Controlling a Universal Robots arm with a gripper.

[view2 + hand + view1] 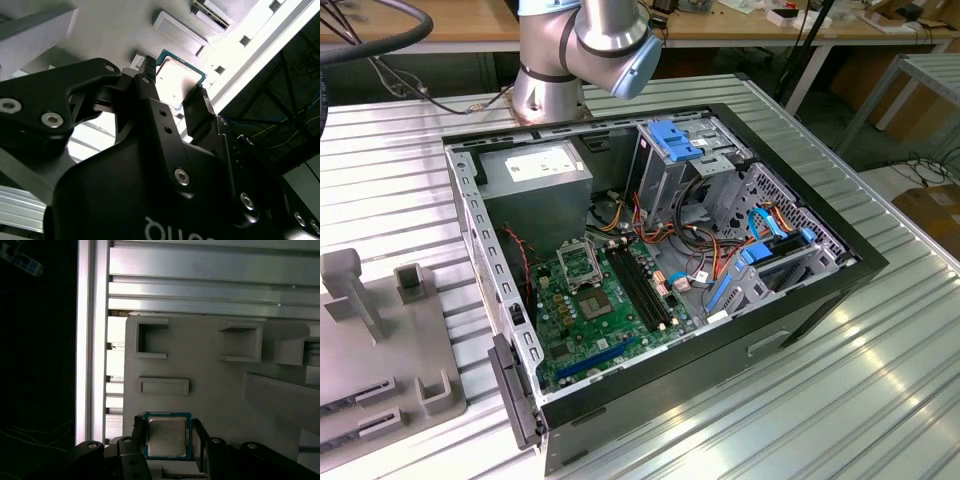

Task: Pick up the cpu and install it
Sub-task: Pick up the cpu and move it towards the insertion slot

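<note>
Gripping the cpu by two opposite edges, the gripper has narrow-set fingers; such thin contact may let it tilt or drop onto the grey tray.

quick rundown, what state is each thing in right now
small square silvery-topped cpu: gripped at two opposite edges, above the grey fixture plate
gripper: shut on the cpu
black desktop computer case: lying on its side, side panel off
square metal-framed socket: dark centre, looks empty
</note>
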